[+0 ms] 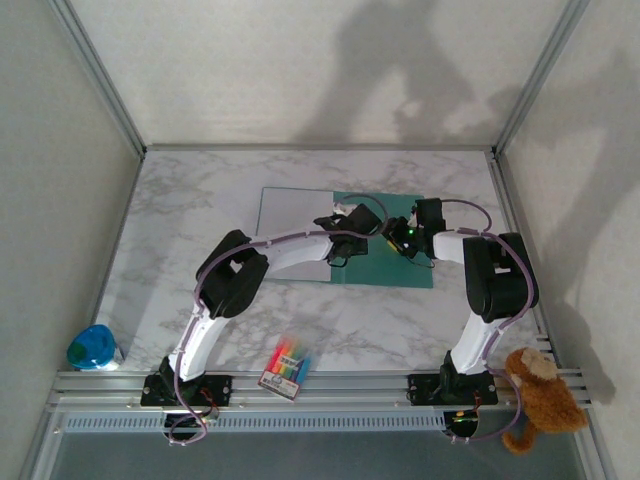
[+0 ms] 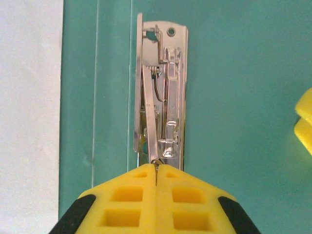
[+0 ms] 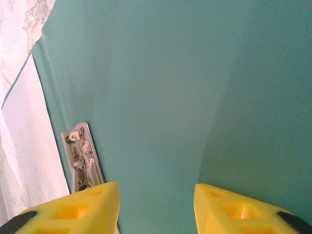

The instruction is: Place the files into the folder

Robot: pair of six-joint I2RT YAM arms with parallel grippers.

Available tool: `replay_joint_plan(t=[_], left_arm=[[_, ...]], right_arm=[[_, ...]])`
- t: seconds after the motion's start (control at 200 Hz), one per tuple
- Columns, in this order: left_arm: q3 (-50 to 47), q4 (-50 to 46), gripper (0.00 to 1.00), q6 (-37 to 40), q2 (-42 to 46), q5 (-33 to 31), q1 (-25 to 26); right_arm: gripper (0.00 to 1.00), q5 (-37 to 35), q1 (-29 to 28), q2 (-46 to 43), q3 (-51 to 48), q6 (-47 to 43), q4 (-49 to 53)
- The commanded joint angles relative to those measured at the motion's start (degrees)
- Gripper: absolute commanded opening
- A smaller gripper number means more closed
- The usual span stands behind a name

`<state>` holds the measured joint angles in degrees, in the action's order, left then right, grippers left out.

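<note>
At the bottom middle of the left wrist view, the left gripper pinches the lever of the metal clip, likely to open it for the paper. The right gripper hangs half open over the folder. The files lie on its left half.

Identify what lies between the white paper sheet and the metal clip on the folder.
A bare strip of the teal folder, crossed by two fold creases, separates the paper sheet from the metal clip; the left wrist view shows it.
</note>
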<state>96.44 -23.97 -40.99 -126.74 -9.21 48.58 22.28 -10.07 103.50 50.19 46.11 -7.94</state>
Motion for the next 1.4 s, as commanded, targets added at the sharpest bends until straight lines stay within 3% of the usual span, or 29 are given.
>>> replay_joint_plan(t=[0.0, 0.205, 0.456, 0.926, 1.142, 1.237, 1.392], left_arm=[[-0.2, -2.8, 0.02, -0.7, 1.4, 0.8, -0.4], [2.7, -6.3, 0.06, 1.3, 1.3, -1.0, -2.1], [5.3, -7.5, 0.30, 3.3, 4.2, -2.2, -3.2], [2.2, -6.6, 0.32, 2.2, 7.5, -3.2, -4.3], [-1.5, -4.8, 0.40, 1.5, 11.5, -3.8, -5.0], [-4.6, -3.1, 0.46, 1.0, 14.2, -3.9, -5.9], [-10.7, 0.0, 0.67, 0.4, 19.1, -3.7, -8.4]], right_arm=[[0.44, 1.6, -2.2, 3.0, 0.1, 0.7, 2.8], [0.44, 1.7, -2.2, 3.1, 0.3, 0.6, 2.9], [0.44, 1.1, -2.2, 2.9, 0.5, 0.1, 3.7], [0.44, 0.7, -2.2, 2.5, 1.0, -0.7, 4.8], [0.44, -0.7, -1.6, 1.8, 1.4, -1.9, 6.2], [0.44, -0.9, -1.0, 1.6, 1.9, -3.1, 7.5], [0.44, -2.0, -0.1, 0.9, 2.2, -4.4, 8.9]])
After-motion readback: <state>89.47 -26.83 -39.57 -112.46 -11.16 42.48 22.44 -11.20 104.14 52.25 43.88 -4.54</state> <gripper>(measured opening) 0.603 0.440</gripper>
